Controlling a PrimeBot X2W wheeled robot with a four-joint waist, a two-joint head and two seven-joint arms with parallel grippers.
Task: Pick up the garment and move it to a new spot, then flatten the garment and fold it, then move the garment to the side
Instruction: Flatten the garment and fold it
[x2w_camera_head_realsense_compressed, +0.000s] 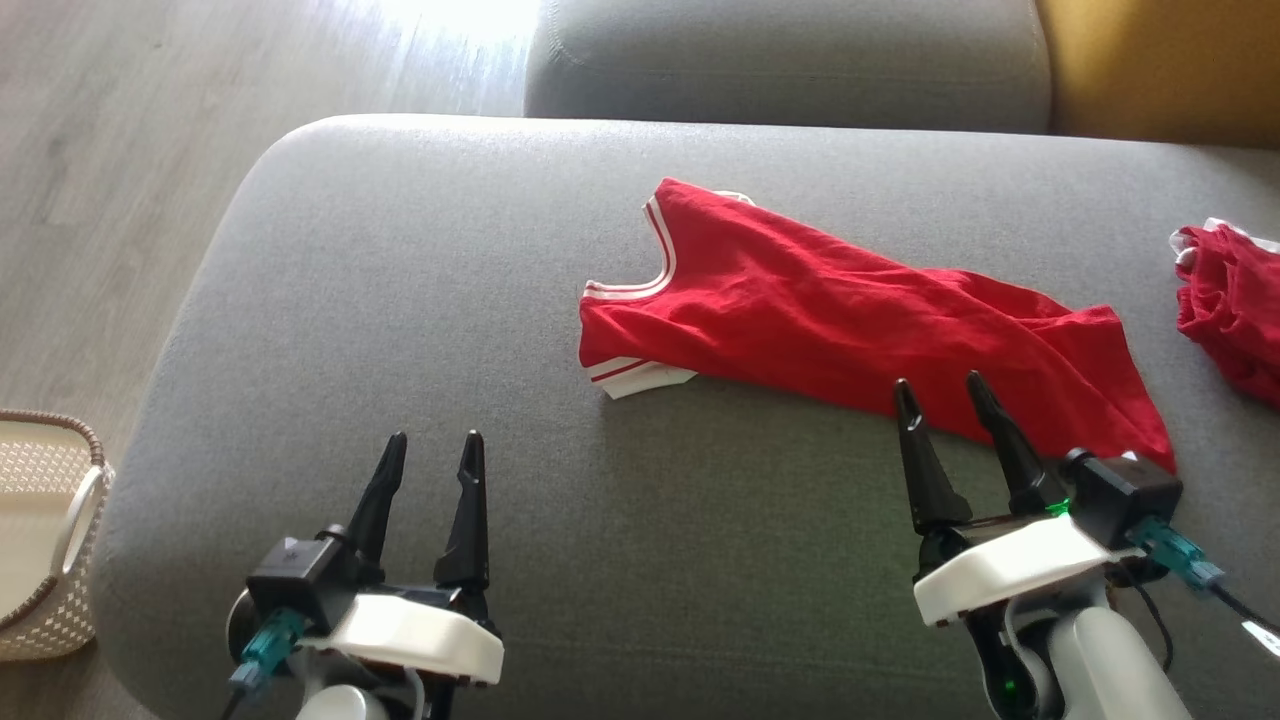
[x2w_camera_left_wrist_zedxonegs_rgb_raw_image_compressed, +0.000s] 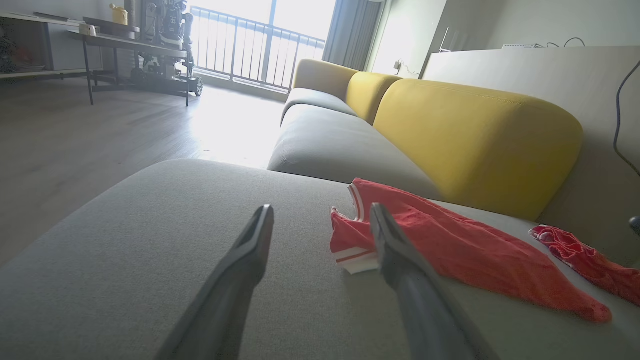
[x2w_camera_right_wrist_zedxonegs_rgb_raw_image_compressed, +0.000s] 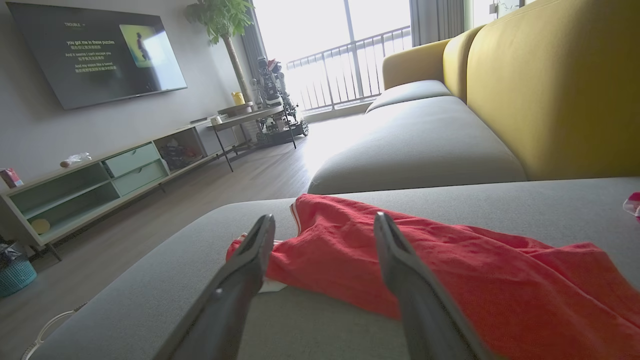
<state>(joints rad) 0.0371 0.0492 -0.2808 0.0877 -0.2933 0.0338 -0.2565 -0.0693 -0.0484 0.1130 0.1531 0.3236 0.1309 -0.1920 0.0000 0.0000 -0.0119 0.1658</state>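
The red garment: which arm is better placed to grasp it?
Right. The right gripper, open, has its tips at the near edge of the red garment; the left gripper, also open, is over bare cushion.

The only writing I can read is on the television (x2w_camera_right_wrist_zedxonegs_rgb_raw_image_compressed: 100, 52), in my right wrist view. Near the screen's top left stands the word "TROUBLE". Below it run pale lines: "you got me in these puzzles", then, less surely, "And it seems I can't escape you". The smaller lines under each are too fine for me to read.
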